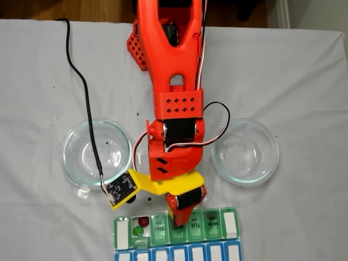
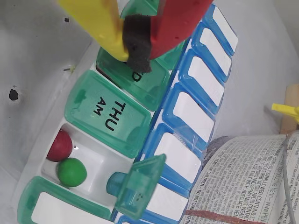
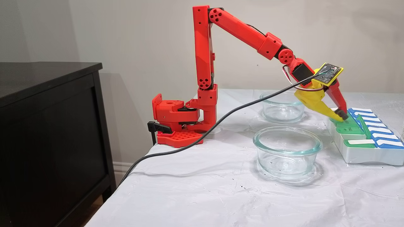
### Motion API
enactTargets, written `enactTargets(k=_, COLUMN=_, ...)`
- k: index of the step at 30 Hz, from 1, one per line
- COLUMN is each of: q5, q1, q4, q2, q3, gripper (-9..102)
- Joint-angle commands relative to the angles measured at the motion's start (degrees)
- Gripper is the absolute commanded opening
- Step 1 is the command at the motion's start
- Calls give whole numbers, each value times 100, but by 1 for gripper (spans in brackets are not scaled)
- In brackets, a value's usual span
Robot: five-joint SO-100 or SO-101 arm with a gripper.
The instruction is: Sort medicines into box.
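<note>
The box (image 1: 231,224) lies at the table's near edge in a fixed view, with green day lids and a blue row. One compartment beside the THU lid (image 2: 112,116) stands with its lid (image 2: 140,186) up. Inside it lie a dark red pill (image 2: 60,145) and a green pill (image 2: 71,171), also seen as the red pill (image 1: 143,221) and green pill (image 1: 138,230) from above. My gripper (image 2: 138,51) is shut, its yellow and red fingers together on the dark foam pad, tips down on a closed green lid right of THU. From the side, the gripper (image 3: 342,118) touches the box (image 3: 363,154).
Two clear glass dishes (image 1: 66,152) (image 1: 273,157) stand on either side of the arm, both without pills. A black cable (image 1: 87,103) runs across the left dish to the wrist camera. Printed paper (image 2: 247,182) lies beside the box. A black cabinet (image 3: 47,126) stands off the table.
</note>
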Motion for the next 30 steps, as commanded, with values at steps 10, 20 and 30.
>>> enactTargets(k=10, q5=-229, q1=79, q4=554, q2=-264, q3=-220, gripper=0)
enactTargets(k=20, q5=202, q1=686, q4=-606, q2=1020, q3=-272, gripper=0)
enactTargets(k=30, q5=105, q1=1266, q4=-1494, q2=1688, q3=-105, gripper=0)
